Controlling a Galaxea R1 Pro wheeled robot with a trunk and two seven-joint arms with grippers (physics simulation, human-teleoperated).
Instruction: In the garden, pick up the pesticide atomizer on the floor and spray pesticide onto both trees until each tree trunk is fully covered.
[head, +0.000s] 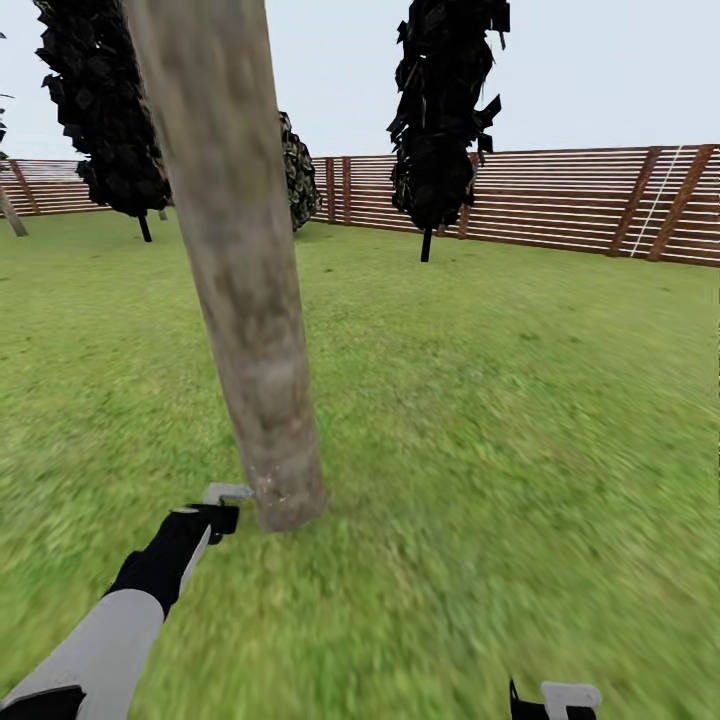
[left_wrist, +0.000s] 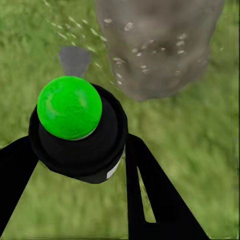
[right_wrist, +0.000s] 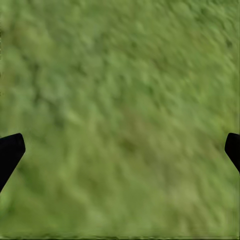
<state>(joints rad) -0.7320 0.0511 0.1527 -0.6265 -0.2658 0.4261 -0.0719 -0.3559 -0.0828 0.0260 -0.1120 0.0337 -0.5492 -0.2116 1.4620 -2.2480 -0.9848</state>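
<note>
My left gripper (left_wrist: 75, 165) is clamped on the pesticide atomizer (left_wrist: 75, 130) at lower left, nozzle aimed at the tree trunk (head: 240, 280) base; white specks (left_wrist: 145, 60) already dot the bark. Right gripper (right_wrist: 120, 150) hangs wide open over grass (head: 500, 400). I'd guess next is sweeping the spray higher up.

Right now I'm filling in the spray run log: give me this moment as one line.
left gripper: shut on atomizer | nozzle at tree trunk base | white specks on trunk | right gripper: open, over grass

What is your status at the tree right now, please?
Left gripper shut on sprayer, nozzle toward trunk. White specks on trunk base. Right gripper open over grass. Nothing in between.
</note>
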